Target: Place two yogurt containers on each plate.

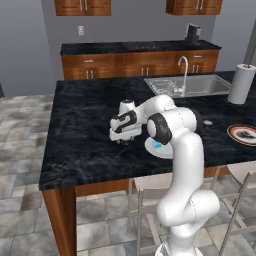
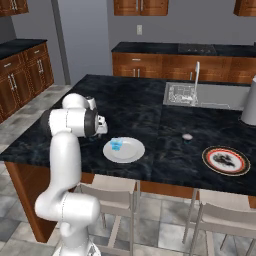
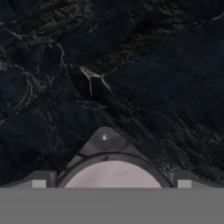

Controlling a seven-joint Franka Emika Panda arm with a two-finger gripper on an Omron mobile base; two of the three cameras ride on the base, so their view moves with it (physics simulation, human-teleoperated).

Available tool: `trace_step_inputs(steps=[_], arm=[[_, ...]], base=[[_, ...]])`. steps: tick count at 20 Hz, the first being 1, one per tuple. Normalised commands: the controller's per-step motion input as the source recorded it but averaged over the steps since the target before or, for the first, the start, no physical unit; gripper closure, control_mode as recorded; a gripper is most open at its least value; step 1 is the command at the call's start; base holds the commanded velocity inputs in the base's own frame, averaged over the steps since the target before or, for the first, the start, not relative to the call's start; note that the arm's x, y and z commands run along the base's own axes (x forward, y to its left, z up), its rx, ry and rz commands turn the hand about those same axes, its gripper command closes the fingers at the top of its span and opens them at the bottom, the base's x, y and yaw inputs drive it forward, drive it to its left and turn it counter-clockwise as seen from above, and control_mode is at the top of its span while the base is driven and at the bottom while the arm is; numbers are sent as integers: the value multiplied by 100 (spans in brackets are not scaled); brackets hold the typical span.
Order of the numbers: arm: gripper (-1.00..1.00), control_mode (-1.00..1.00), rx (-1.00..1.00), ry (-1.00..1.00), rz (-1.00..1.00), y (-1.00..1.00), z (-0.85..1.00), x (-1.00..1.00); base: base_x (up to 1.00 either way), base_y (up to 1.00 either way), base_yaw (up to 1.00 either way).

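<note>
A kitchen with wooden cabinets and a grey tiled floor surrounded a black marble island counter (image 1: 85,135), whose near edge ran along above two pale stools. In the left base view the gripper (image 1: 123,140) hung low over the counter at about nine o'clock from the white plate (image 1: 162,150), the hand nearly touching the stone, with broad bare marble stretching away toward the counter's left edge. In the hand view the fingertips (image 3: 38,183) were mere slivers at the bottom corners, and between them sat a round dark-rimmed cup with a pale grey top (image 3: 113,173), cut off by the lower border; whether the fingers pressed its sides could not be told. The white plate (image 2: 125,150) lay near the front edge, and the translucent light blue yogurt container (image 2: 116,144) rested on its left part; in the left base view the arm's elbow hid the right part of that plate and only a blue speck (image 1: 157,145) showed. Another small grey-topped cup (image 2: 187,136) stood alone on the marble at roughly ten o'clock from the patterned plate (image 2: 226,160), well apart from it. That orange-rimmed plate (image 1: 244,134) was clipped by the right border in the left base view. Farther back lay the sink (image 1: 192,85) with its faucet (image 1: 183,70), and a paper towel roll (image 1: 241,84) stood at the right.
</note>
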Motion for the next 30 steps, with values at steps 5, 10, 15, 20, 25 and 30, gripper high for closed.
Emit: trace_step_inputs(steps=[5, 10, 15, 20, 25, 30], arm=[[100, -100, 0, 1, 0, 0, -2, 1], [100, -100, 7, 10, 0, -18, 41, 0], [100, -100, 10, 9, 2, -31, 87, -22], [100, -100, 0, 2, 3, -48, 71, -60], [100, -100, -3, 0, 2, -71, 37, -77], [100, -100, 0, 0, 6, -99, 0, -64]], base=[[0, 0, 0], [0, 0, 0], [0, 0, 0], [0, 0, 0], [0, 0, 0], [0, 0, 0]])
